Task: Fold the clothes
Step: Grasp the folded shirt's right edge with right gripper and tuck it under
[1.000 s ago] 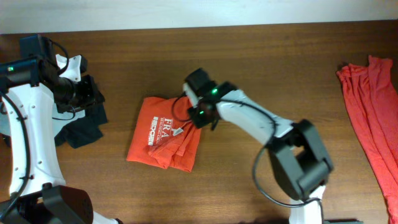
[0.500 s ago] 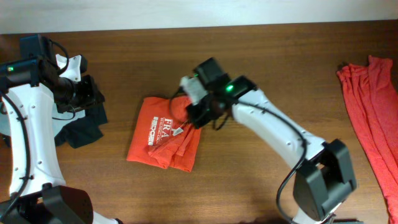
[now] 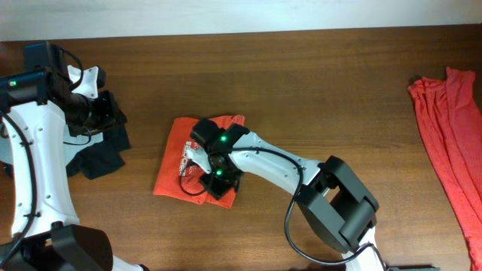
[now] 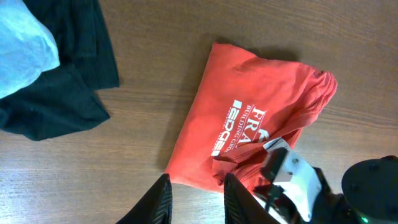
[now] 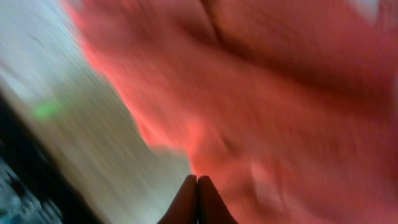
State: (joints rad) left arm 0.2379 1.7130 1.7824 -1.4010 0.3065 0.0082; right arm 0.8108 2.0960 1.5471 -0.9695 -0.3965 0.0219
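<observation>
Closed right gripper (image 5: 197, 184) above T-shirt (image 3: 170, 175), near lower edge

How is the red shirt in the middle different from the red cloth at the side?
The T-shirt is folded up small; the red cloth lies long and loose. The T-shirt has white letters; the red cloth shows none. Both are orange-red and lie on the wooden table.
</observation>
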